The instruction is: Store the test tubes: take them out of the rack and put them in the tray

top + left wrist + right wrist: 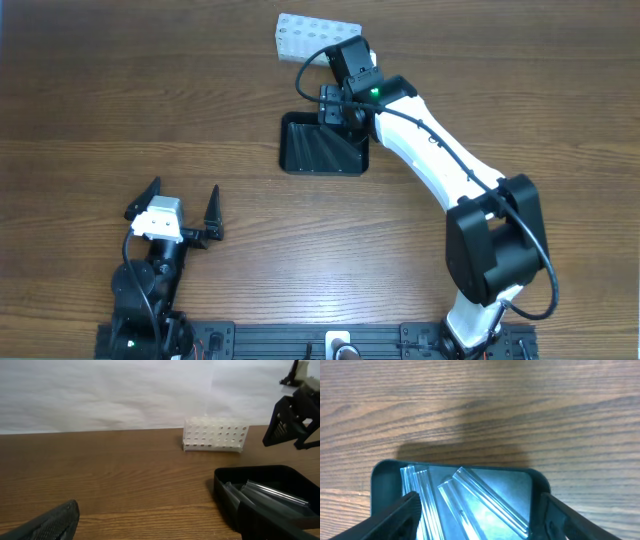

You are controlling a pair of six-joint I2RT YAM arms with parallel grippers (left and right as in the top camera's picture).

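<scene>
**Clear tubes lying in black tray**

Several clear test tubes (470, 497) lie flat in the black tray (285, 145): some along one wall, two slanted across. White rack (315, 37) stands near the tray on the desk (120, 90). Right end effector (480, 510) hangs over the tray, fingers apart. Left end effector (184, 190) is well apart from it, fingers spread.

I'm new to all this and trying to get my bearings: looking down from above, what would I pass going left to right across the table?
The left gripper → black tray → right arm's black elbow.
</scene>
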